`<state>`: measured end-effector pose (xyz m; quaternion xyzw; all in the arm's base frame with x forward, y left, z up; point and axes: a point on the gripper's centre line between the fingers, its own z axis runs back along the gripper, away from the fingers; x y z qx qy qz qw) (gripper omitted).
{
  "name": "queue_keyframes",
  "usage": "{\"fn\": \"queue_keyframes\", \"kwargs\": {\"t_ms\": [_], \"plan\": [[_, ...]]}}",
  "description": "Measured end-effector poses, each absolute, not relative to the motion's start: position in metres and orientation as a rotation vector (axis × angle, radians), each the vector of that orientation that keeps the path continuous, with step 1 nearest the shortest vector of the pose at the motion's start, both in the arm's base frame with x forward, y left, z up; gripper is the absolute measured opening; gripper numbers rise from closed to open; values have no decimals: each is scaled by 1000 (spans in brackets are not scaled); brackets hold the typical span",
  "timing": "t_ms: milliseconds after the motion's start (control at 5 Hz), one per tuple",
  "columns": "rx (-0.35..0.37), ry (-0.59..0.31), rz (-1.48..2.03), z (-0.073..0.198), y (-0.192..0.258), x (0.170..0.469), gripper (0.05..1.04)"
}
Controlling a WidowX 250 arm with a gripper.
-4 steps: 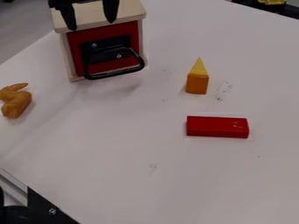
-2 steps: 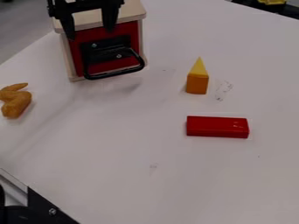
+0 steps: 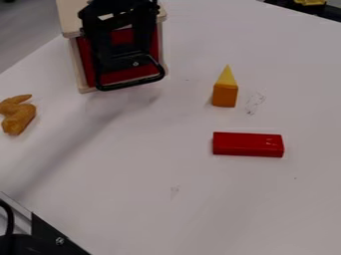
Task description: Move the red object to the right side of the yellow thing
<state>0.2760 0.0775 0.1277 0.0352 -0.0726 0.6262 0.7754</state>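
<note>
Camera view. I had the black gripper (image 3: pixel 123 50) in front of the wooden box (image 3: pixel 74 60), by the upper-left edge of the white desk (image 3: pixel 200 209). Its jaws stood well apart, nothing held; the red front (image 3: pixel 122 37) showed through the gap. A black handle (image 3: pixel 133 84) jutted from that front.

Red block (image 3: pixel 248 144): flat on the desk, right of its middle, its long side running roughly left to right, well apart from the gripper. Yellow point (image 3: pixel 227 77): upright on top of the orange block (image 3: pixel 225 95), between the red block and the desk's upper-right edge. The red block lay below this pair in the view and reached farther right, with bare desk between. Dark scuffs (image 3: pixel 254 102) marked the desktop just right of the orange block. Brown, lobed object (image 3: pixel 19 118): on the desk, at the view's left side.
</note>
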Motion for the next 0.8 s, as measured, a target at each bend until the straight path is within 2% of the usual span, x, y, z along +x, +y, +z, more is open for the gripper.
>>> {"fn": "queue_keyframes", "kwargs": {"t_ms": [200,400,600,800], "plan": [[18,-121,1607,131,44,265,995],[0,-54,1772,132,10,256,995],[17,-23,1888,130,-8,253,995],[48,9,1938,114,-23,256,995]]}}
